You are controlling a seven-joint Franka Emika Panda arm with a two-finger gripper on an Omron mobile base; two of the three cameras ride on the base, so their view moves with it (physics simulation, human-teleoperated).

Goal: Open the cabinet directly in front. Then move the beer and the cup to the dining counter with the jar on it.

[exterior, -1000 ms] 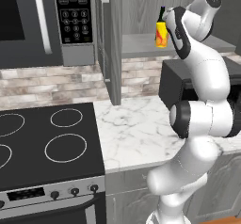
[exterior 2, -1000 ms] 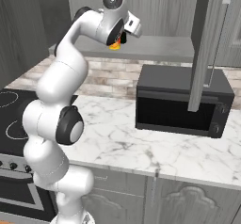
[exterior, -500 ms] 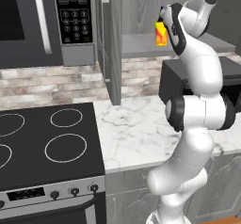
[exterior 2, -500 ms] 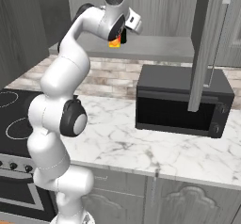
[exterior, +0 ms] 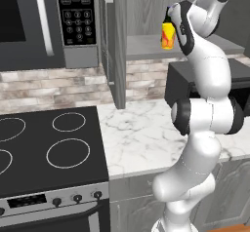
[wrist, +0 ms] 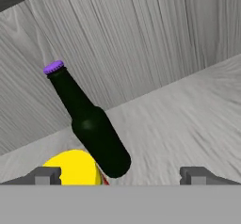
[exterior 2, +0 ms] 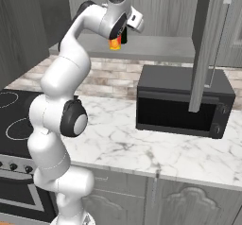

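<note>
Nearest to me in the left base view is the black cooktop (exterior: 49,153) with its knob row, and beside it the white marble counter (exterior: 141,138) that the arm rises over. A black microwave (exterior 2: 182,103) sits on that counter to the right, against the brick backsplash (exterior: 53,85). A second microwave (exterior: 49,21) with a keypad hangs above the cooktop.

Above the counter, the cabinet (exterior 2: 208,44) is open: I see both grey wood-grain doors swung out toward me, one at the left edge of the opening (exterior: 114,46) with its slim bar handle.

Arm is reaching up into the cabinet. Claw (wrist: 120,176) is spread wide, nothing between the fingertips (wrist: 44,175), hovering just above the cabinet shelf (wrist: 188,124).

In the hand view the yellow cup (wrist: 73,169) is right at the left fingertip; can't tell if they touch. The beer (wrist: 89,124), dark bottle with a purple cap, stands on the shelf just beside and behind the cup. Both are upright on the shelf near the grey back wall. From the left base view the cup (exterior: 168,36) shows just beside the wrist; from the right base view it (exterior 2: 114,43) peeks out below the hand.
</note>
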